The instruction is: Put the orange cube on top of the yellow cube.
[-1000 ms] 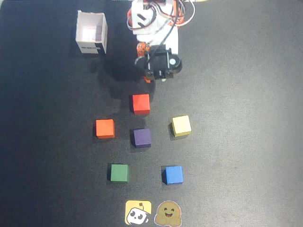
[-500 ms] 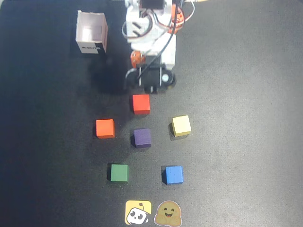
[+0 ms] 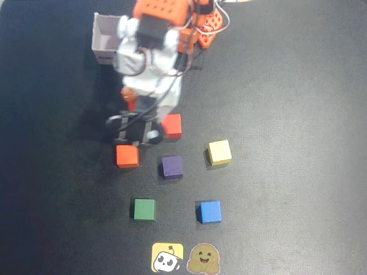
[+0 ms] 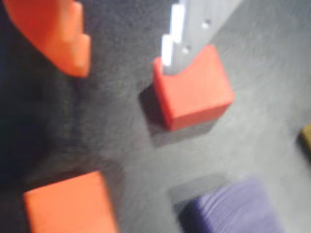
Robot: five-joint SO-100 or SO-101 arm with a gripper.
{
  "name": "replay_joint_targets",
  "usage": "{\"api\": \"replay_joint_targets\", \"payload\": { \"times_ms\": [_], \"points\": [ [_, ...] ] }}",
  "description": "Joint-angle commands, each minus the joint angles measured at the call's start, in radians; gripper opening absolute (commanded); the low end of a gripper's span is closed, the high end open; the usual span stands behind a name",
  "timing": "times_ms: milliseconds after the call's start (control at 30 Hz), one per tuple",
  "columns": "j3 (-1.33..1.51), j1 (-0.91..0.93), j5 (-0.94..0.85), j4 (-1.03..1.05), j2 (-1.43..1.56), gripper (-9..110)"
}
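From overhead, your orange cube (image 3: 127, 156) sits just below the arm, well left of the yellow cube (image 3: 219, 152). At the wrist, your gripper (image 4: 124, 65) has its fingers spread apart, empty, above the red cube (image 4: 194, 90); orange cube lower left.

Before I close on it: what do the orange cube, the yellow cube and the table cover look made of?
Orange cube: matte, uniformly coloured faces with crisp edges, probably painted wood or foam; can't tell which. Yellow cube: same build, pale, no gloss. Table cover: dark and speckled, looks like felt or a fabric mat, non-reflective.
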Motion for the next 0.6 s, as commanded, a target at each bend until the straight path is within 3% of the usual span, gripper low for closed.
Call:
{"api": "replay_joint_targets", "payload": {
  "times_ms": [0, 400, 467, 567],
  "points": [
    [-0.078, 0.009, 0.048, -0.018, -0.026, 13],
    [-0.110, 0.035, 0.272, -0.110, -0.156, 17],
    [-0.110, 0.035, 0.258, -0.121, -0.170, 17],
    [-0.106, 0.046, 0.083, -0.176, -0.184, 17]
  ]
}}
